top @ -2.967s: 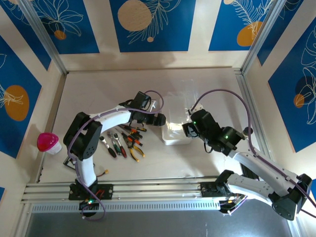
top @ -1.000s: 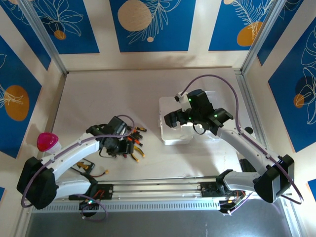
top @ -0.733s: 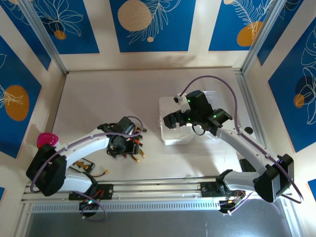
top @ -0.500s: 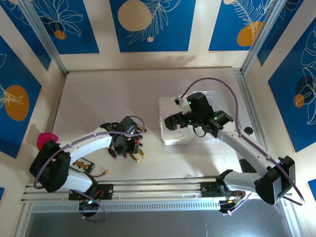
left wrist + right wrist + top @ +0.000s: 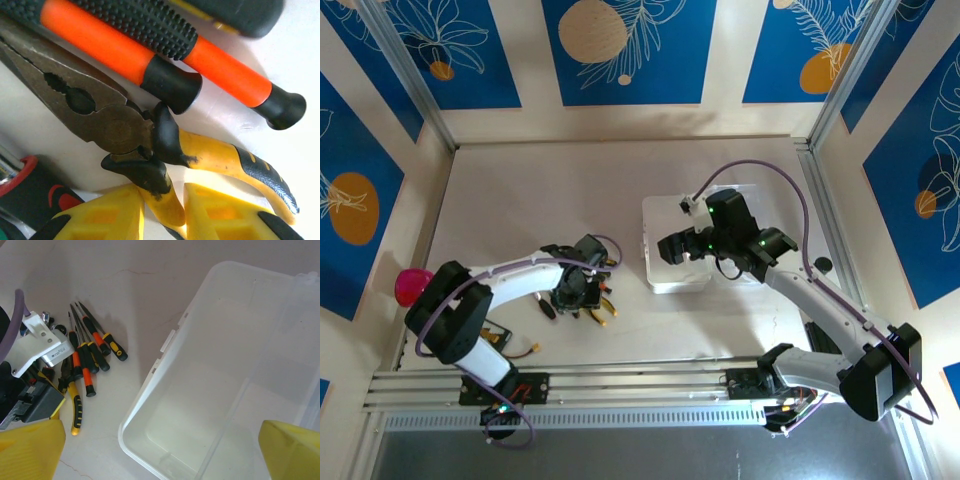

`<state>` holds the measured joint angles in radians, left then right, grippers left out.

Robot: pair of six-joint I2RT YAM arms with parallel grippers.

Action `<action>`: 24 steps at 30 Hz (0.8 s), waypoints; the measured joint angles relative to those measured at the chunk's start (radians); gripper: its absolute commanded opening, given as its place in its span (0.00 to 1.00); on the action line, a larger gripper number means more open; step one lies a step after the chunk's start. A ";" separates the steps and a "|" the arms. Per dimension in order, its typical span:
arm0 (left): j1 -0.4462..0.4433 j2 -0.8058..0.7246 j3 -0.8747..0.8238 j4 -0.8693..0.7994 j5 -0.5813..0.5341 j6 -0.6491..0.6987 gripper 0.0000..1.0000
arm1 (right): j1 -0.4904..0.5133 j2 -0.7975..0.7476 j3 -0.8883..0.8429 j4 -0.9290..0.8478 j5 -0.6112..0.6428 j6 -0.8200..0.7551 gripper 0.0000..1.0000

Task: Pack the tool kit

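Observation:
The clear plastic case lies open and empty at mid-table; its open inside fills the right half of the right wrist view. The loose tools lie left of it: yellow-handled pliers and orange-and-black screwdrivers. My left gripper is down on the pile, its yellow fingers pressed to either side of one pliers handle. My right gripper hovers wide open above the case with nothing held.
A red-and-black tool handle lies beside the pliers. The pink ball sits at the left wall. A flat black card with orange marks lies near the left arm's base. Rails run along the near edge.
My left gripper left the case, swung over the tool pile and settled around the pliers handle. My right arm stayed over the open case and drifted slightly left.

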<state>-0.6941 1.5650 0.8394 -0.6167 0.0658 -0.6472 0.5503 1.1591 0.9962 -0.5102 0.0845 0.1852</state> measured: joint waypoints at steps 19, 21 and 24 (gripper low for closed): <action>-0.002 -0.005 0.057 -0.112 -0.083 0.053 0.00 | -0.056 -0.006 -0.012 0.023 -0.048 -0.018 0.99; -0.002 -0.024 0.095 -0.160 -0.116 0.067 0.00 | -0.066 -0.006 -0.012 0.027 -0.061 -0.022 0.99; -0.002 -0.068 0.179 -0.224 -0.159 0.091 0.00 | -0.073 -0.006 -0.012 0.030 -0.080 -0.027 0.99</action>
<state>-0.6960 1.4971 1.0187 -0.8406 -0.0933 -0.5560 0.4770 1.1534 0.9840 -0.4801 0.0044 0.1577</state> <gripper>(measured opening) 0.047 0.991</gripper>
